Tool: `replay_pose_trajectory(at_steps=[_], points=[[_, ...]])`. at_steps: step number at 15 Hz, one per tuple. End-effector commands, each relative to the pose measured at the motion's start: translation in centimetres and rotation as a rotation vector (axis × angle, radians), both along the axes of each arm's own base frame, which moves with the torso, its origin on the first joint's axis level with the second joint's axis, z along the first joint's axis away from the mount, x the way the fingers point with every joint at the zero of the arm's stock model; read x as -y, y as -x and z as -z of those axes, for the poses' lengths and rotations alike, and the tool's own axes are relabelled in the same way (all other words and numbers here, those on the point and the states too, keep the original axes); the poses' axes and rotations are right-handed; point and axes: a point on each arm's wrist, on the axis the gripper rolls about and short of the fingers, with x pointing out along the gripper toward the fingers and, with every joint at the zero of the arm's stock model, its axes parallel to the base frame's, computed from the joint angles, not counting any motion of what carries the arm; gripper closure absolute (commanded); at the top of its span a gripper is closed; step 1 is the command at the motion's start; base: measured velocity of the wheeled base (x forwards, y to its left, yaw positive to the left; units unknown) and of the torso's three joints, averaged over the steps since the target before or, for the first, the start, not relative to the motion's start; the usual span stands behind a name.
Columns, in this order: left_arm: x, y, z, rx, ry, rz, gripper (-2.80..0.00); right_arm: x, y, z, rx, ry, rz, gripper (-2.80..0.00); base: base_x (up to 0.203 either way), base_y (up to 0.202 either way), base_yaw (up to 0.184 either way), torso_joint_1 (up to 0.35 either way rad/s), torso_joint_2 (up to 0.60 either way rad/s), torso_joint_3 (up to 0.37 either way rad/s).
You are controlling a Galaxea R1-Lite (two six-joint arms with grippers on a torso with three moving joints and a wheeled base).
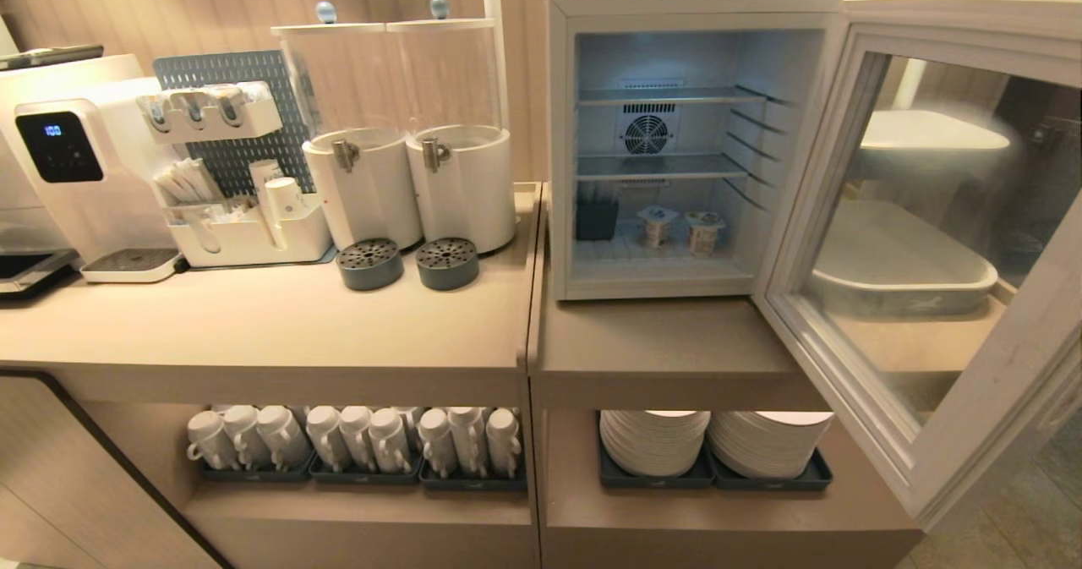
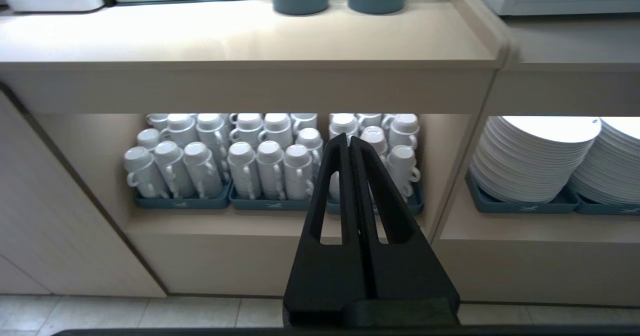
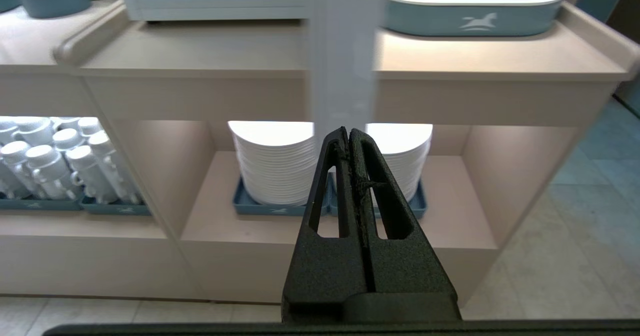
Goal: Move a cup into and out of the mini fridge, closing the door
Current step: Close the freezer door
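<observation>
The white mini fridge (image 1: 562, 146) stands on the lower right counter with its door (image 1: 955, 28) swung wide open to the right. Two small printed cups (image 1: 658, 225) (image 1: 704, 231) sit on the fridge floor beside a dark container (image 1: 597, 216). The wire shelves above them are bare. Neither arm shows in the head view. My left gripper (image 2: 348, 139) hangs shut and empty in front of the lower shelf of mugs (image 2: 270, 168). My right gripper (image 3: 348, 132) is shut and empty too, facing the plate stacks (image 3: 275, 161), with the door's pale edge (image 3: 345, 51) just beyond it.
Two drink dispensers (image 1: 414, 180) with grey-blue drip cups (image 1: 369, 263), a condiment rack (image 1: 245, 231) and a water machine (image 1: 76, 172) fill the left counter. Mugs (image 1: 355, 438) and plates (image 1: 710, 442) sit on the shelf below. A white tub (image 3: 470, 11) stands right of the fridge, behind the door.
</observation>
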Motion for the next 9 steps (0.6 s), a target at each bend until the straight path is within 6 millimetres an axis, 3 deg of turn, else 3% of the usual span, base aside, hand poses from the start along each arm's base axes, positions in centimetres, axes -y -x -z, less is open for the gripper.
replay_pose_trajectory(at_steps=[1,9], points=[[0.0,-0.02,0.04,-0.003,0.0,-0.001,0.0,0.0,0.0,-0.01,0.001,0.001,0.0,0.0,0.0,-0.195,0.0,0.001,0.0,0.002],[0.0,-0.02,0.04,-0.003,0.006,-0.001,0.0,0.0,0.0,0.0,-0.001,0.001,0.0,0.0,0.0,-0.184,0.0,0.003,0.0,0.001]])
